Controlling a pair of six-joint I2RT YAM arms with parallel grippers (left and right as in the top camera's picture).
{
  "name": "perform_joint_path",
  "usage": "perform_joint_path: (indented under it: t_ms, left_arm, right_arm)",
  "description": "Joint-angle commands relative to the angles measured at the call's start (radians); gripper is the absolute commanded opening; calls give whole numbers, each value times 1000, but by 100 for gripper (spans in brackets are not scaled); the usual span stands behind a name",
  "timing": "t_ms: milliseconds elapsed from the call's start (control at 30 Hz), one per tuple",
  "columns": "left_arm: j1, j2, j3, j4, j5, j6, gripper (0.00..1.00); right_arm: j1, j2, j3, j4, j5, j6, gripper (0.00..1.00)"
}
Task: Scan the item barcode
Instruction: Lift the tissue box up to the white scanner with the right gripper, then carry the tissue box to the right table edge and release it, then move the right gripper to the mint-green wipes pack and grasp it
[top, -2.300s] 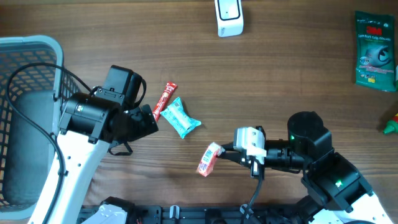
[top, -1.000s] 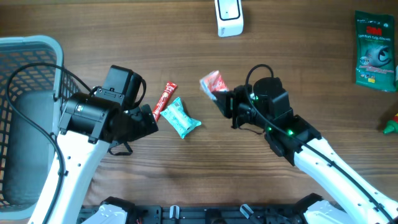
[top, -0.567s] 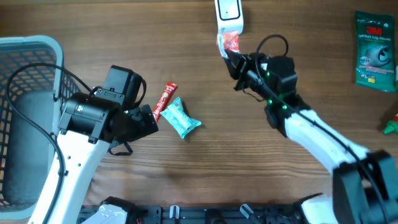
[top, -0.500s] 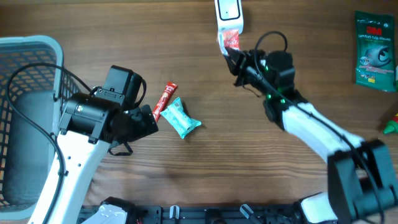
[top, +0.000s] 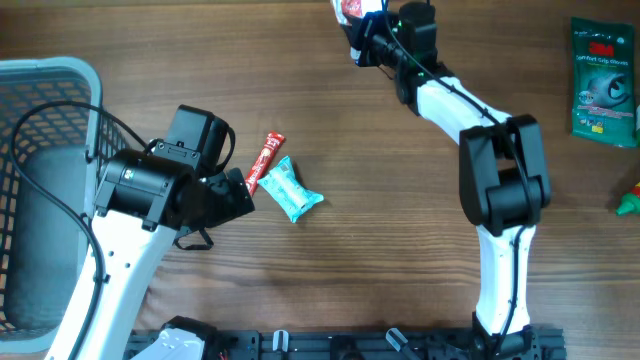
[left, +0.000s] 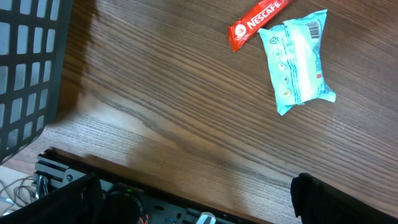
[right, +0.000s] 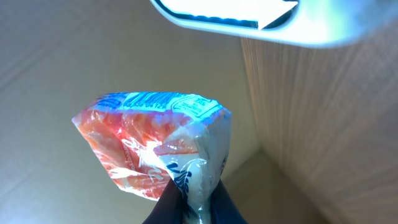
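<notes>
Remote operator's view: the wooden table (top: 400, 250) carries a grey basket (top: 50, 75) at its left edge and a green pouch (top: 603, 80) at its far right. My right arm (top: 470, 90) reaches to the far edge, where my right fingers (right: 163, 210) are pinched closed on the red snack packet (right: 155, 146), held just beside the white scanner (right: 236, 15). My left fingers (left: 336, 196) stand spread wide and empty near a teal packet (top: 292, 188) and a red Nescafé stick (top: 266, 160), which lie side by side.

One grey basket (top: 60, 75), one red Nescafé stick (top: 266, 161), one teal snack packet (top: 291, 189), one red-and-white packet (top: 349, 9), one green pouch (top: 603, 80), one white scanner (right: 236, 15), one small green-and-orange object (top: 629, 203). Two robot arms: the left arm (top: 140, 190) and the right arm (top: 500, 180).
</notes>
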Motion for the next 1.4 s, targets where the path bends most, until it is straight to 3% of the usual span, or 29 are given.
perform_joint_path:
  t_ms: [0, 200, 400, 500, 733, 967, 1100, 1200, 1233, 1300, 1367]
  left_arm:
    - [3, -7, 2, 0, 5, 16, 100]
    - [3, -7, 2, 0, 5, 16, 100]
    - [3, -7, 2, 0, 5, 16, 100]
    - [3, -7, 2, 0, 5, 16, 100]
    - [3, -7, 2, 0, 5, 16, 100]
    - [3, -7, 2, 0, 5, 16, 100]
    - [3, -7, 2, 0, 5, 16, 100]
    - [3, -7, 2, 0, 5, 16, 100]
    - [3, -7, 2, 0, 5, 16, 100]
    - [3, -7, 2, 0, 5, 16, 100]
    - [3, -7, 2, 0, 5, 16, 100]
  right_arm:
    - [-10, 78, 122, -66, 9, 4, 5]
    - [-17, 88, 133, -103, 43, -34, 5]
    - [-61, 26, 133, -242, 56, -458, 5]
    - [-108, -105, 133, -379, 65, -556, 5]
    - [-270, -341, 133, -763, 377, -847, 5]
    - [-500, -310, 90, -1024, 691, -960, 5]
    - [-592, -217, 75, -1040, 692, -1127, 5]
    - [-634, -154, 75, -1095, 692, -1123, 5]
    - [-646, -146, 75, -1102, 692, -1123, 6]
    - [-663, -142, 75, -1103, 692, -1126, 36]
    - [-680, -151, 75, -1111, 692, -1172, 54]
